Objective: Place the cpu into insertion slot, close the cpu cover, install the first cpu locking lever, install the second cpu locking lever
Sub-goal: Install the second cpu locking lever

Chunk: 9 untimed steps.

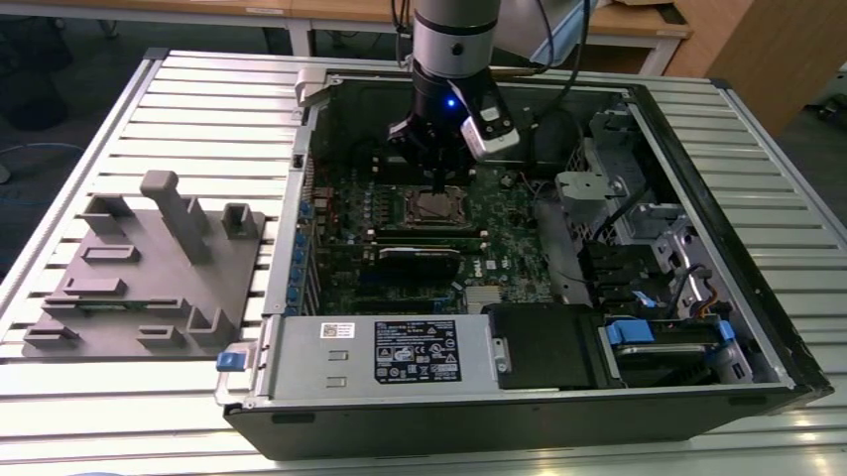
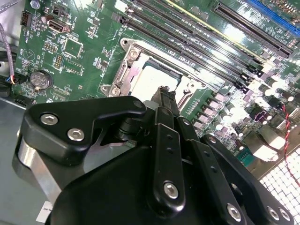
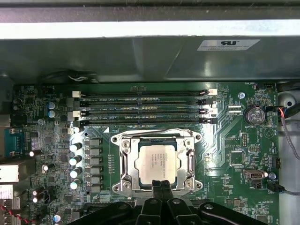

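The cpu (image 3: 157, 161) lies flat in the insertion slot (image 3: 125, 164) on the green board, its dull metal top facing up. The silvery cpu cover (image 3: 190, 161) lies down around it, with the chip showing through the cut-out. A thin wire lever (image 3: 154, 132) runs along one edge of the frame; I cannot tell whether it is latched. My gripper (image 3: 161, 184) is shut with nothing between its fingers, the narrow tip at the socket's edge just over the frame. In the second wrist view the gripper (image 2: 166, 90) hangs over the cpu (image 2: 154, 77). In the exterior view the gripper (image 1: 441, 190) stands above the cpu (image 1: 437, 206).
Long black memory slots (image 3: 145, 108) run beside the socket, and a row of capacitors (image 3: 75, 159) lines another side. The open computer case (image 1: 688, 149) walls in the board. A power supply (image 1: 397, 352) and a blue drive bay (image 1: 649, 332) sit near the front. A grey fixture (image 1: 146, 268) stands at the exterior view's left.
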Each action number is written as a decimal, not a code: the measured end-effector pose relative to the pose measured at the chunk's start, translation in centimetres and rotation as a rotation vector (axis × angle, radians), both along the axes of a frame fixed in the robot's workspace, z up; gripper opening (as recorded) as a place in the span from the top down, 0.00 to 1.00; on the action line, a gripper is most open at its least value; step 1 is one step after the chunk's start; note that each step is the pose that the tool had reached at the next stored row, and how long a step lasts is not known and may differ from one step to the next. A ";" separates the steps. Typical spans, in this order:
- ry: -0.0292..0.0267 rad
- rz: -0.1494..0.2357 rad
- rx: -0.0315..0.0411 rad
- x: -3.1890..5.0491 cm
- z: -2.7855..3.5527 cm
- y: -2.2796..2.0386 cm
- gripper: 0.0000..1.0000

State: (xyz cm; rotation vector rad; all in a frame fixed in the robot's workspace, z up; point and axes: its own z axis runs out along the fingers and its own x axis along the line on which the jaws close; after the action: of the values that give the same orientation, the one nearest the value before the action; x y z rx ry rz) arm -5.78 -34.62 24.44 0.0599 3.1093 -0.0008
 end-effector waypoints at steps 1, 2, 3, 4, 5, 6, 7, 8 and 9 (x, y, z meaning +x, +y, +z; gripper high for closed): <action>0.0000 0.000 0.0000 0.00 0.03 0.00 0.89; 0.0000 0.000 0.0000 0.00 0.06 0.00 0.89; -0.0001 0.000 0.0002 0.00 0.06 0.00 0.89; -0.0002 0.000 0.0003 0.00 0.06 0.00 0.89; -0.0002 0.000 0.0003 0.00 0.06 0.00 0.89; 0.0000 0.000 0.0001 0.00 0.09 0.00 0.89; 0.0000 0.000 0.0001 0.00 0.11 0.00 0.89; 0.0000 0.000 0.0001 0.00 0.11 0.00 0.89; 0.0000 0.000 0.0001 0.00 0.11 0.00 0.89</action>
State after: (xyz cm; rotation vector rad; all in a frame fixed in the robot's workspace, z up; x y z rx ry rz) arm -5.78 -34.62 24.55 0.0599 3.1093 -0.0006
